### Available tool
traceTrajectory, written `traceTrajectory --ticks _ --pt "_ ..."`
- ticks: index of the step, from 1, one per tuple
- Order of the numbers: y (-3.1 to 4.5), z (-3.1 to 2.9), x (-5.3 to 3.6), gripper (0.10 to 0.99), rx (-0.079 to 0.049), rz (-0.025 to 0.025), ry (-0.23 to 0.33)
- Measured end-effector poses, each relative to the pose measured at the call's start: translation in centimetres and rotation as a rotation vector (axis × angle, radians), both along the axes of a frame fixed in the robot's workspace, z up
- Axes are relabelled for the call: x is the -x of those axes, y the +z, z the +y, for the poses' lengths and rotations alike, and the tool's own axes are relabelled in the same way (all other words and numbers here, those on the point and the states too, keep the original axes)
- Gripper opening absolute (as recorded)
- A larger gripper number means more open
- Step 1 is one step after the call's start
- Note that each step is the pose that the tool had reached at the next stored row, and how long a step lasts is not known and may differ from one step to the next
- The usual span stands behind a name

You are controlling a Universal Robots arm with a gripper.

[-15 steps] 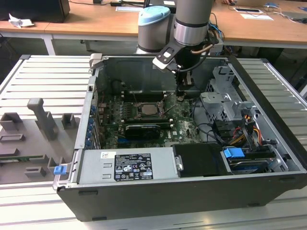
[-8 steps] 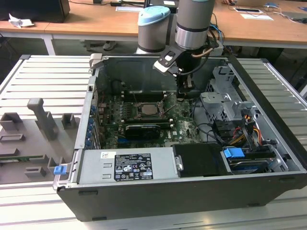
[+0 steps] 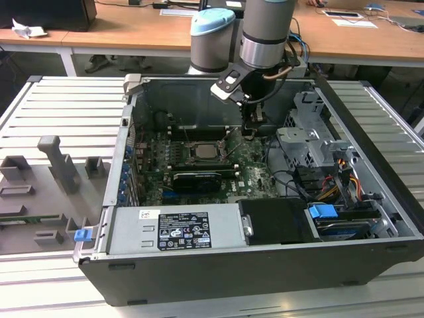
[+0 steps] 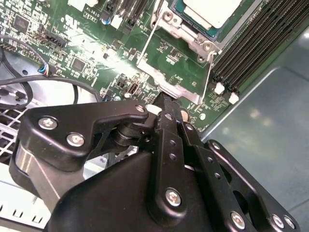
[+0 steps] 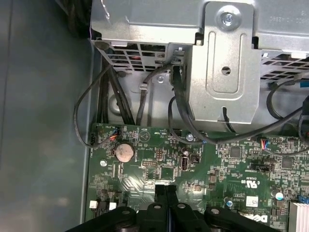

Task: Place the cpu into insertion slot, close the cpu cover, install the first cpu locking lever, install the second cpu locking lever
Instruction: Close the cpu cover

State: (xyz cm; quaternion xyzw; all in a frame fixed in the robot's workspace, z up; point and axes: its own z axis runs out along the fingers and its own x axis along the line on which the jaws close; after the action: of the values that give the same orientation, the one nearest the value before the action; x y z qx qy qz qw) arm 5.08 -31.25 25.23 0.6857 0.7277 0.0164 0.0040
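Note:
The cpu [image 3: 202, 151] [image 4: 212, 10] lies with its pale metal top up in the insertion slot [image 3: 187, 157] on the green board. The silver cpu cover [image 4: 190, 36] stands tilted up beside it. Two thin wire levers [image 4: 148, 42] [image 4: 207, 72] run along the socket's sides; whether they are latched I cannot tell. My gripper [image 3: 252, 131] [image 4: 163, 99] [image 5: 165, 191] is shut with nothing between its fingers. It hangs just above the board beside the socket's corner plate [image 4: 169, 87], on the exterior view's right of the cpu.
The case [image 3: 265, 258] lies open on a slatted metal table [image 3: 59, 106]. Black memory slots [image 4: 260, 43] flank the socket. A metal drive cage [image 5: 227, 58] [image 3: 308, 142] with black cables [image 5: 145, 92] stands close to my fingers. A graphics card [image 3: 197, 179] and a power supply [image 3: 175, 228] sit nearer the front.

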Motion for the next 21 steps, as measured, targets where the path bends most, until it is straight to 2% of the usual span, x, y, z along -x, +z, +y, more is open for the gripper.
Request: traceTrajectory --ticks 8,11,21 --pt "0.00 0.00 0.13 0.106 0.000 0.0000 0.000" --pt "0.00 0.01 0.44 0.106 0.000 0.0000 0.000" --pt "-0.19 0.00 2.63 0.106 0.000 -0.0010 0.000"
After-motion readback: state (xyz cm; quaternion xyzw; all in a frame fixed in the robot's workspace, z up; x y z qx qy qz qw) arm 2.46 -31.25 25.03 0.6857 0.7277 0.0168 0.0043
